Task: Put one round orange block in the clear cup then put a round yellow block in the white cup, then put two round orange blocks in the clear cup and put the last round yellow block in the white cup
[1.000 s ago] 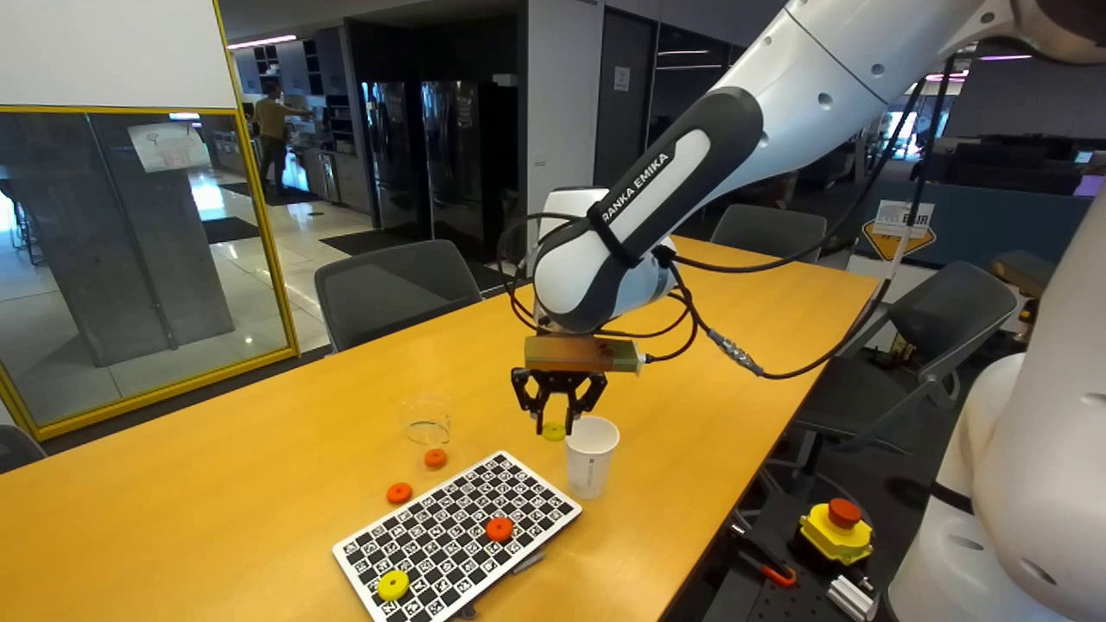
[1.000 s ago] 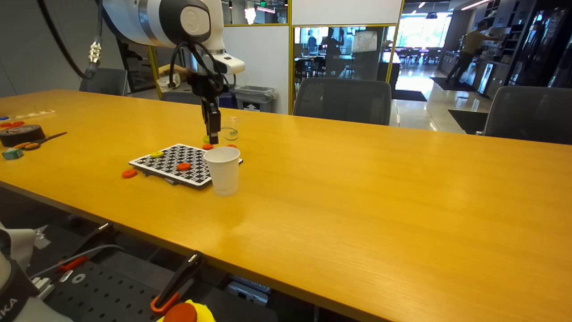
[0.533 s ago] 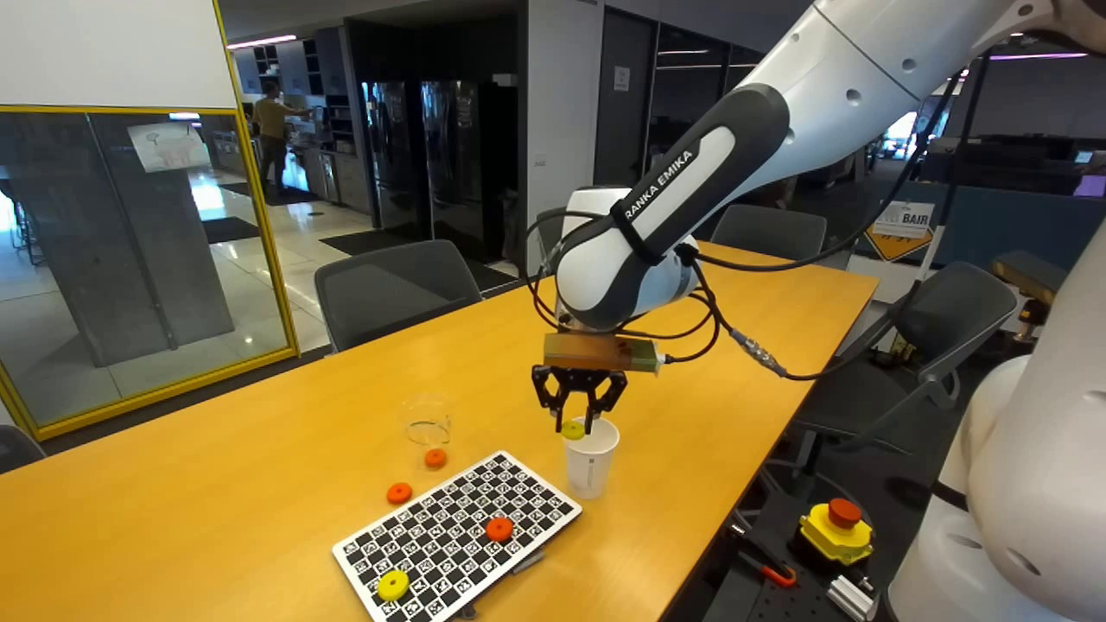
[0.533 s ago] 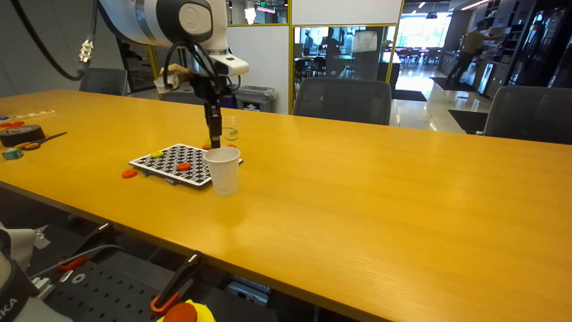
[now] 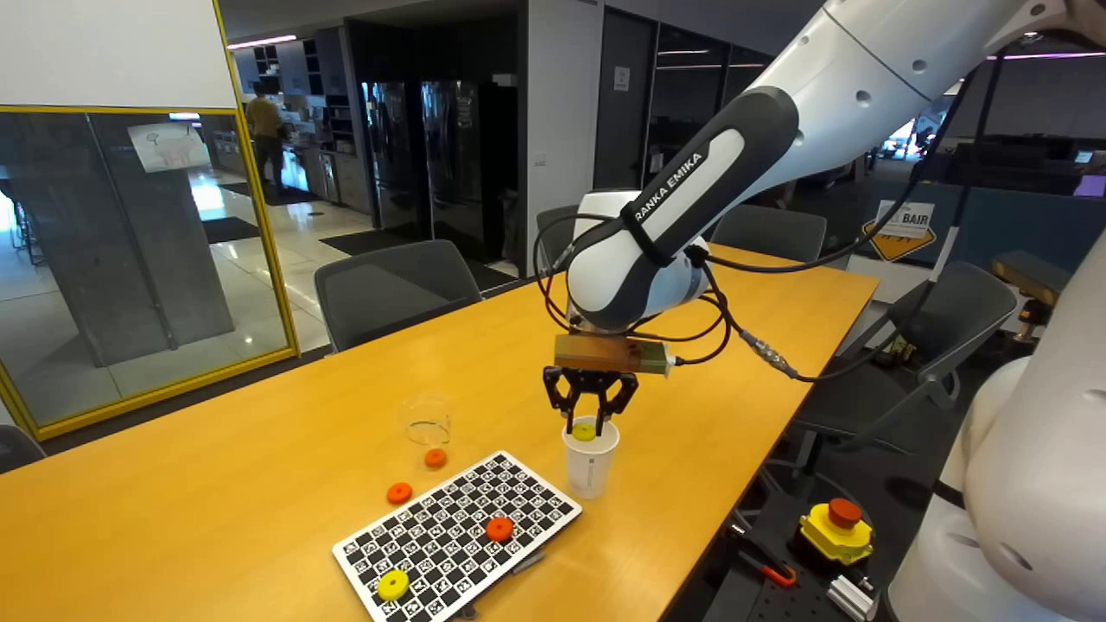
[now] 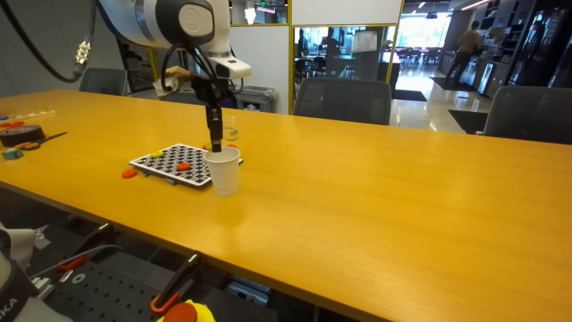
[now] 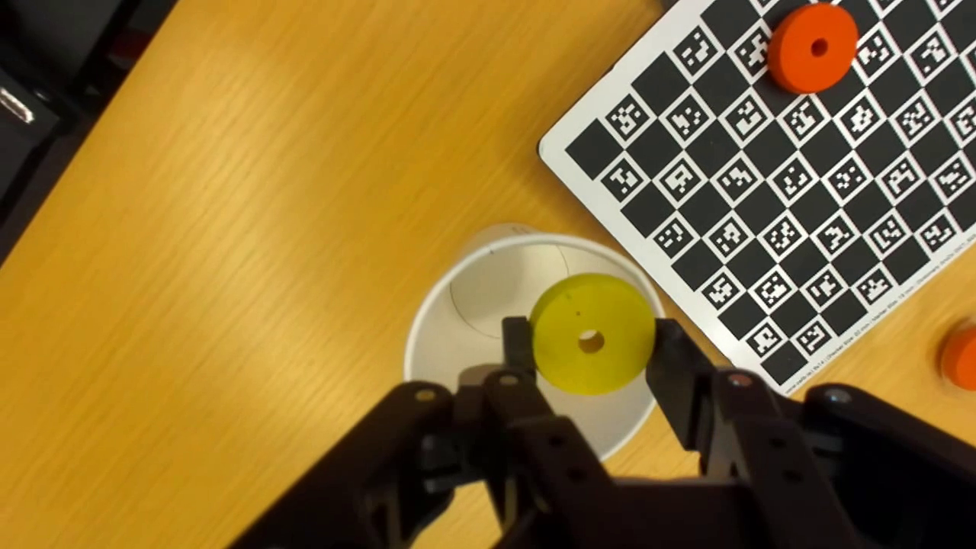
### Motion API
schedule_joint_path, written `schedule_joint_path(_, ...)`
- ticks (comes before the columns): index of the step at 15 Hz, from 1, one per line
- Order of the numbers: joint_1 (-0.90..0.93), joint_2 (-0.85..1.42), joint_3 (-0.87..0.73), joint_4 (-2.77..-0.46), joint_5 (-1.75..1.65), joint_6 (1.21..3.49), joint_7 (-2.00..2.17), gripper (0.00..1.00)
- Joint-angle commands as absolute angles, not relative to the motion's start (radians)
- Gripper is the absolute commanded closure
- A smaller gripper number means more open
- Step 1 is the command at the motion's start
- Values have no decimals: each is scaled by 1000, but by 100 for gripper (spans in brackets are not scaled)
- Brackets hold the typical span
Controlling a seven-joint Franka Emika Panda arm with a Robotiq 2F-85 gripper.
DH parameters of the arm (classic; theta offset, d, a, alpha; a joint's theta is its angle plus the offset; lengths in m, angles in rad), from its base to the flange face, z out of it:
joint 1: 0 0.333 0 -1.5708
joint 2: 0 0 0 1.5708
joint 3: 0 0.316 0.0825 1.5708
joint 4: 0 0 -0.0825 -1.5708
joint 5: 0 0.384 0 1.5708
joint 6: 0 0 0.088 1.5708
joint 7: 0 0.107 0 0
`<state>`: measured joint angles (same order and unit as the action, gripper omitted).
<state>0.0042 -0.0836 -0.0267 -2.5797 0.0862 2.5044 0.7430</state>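
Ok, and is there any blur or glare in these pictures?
Wrist view: gripper soft toward the bottom edge, held yellow block and board fairly crisp; in an exterior view, far window washed out, glare on the floor; in both exterior views, clear cup only a faint outline.

Yellow block [image 6: 208, 146]: in an exterior view, mostly hidden behind the hand [image 6: 216, 149].
Orange block [image 6: 204, 147]: there, partly behind the yellow block.
Second orange block [image 7: 962, 357]: cut off at the wrist view's right edge.
Board [image 7: 789, 187]: cut off there at top and right; edge print [image 7: 862, 329] unreadably small.
White cup [image 7: 457, 347]: rim partly behind the blurred hand there.
Clear cup [image 5: 427, 423]: walls too faint to trace.
Arm [image 5: 683, 186]: cut off in both exterior views.
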Motion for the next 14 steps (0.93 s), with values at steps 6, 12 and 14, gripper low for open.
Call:
schedule_joint_path(6,-16,-106,-7,-2588,69,2519,831,3)
schedule_joint_path(12,17,-90,36,-2532,70,2495,797,0)
schedule_joint_path(14,44,-63,67,-2501,87,2490,747,0)
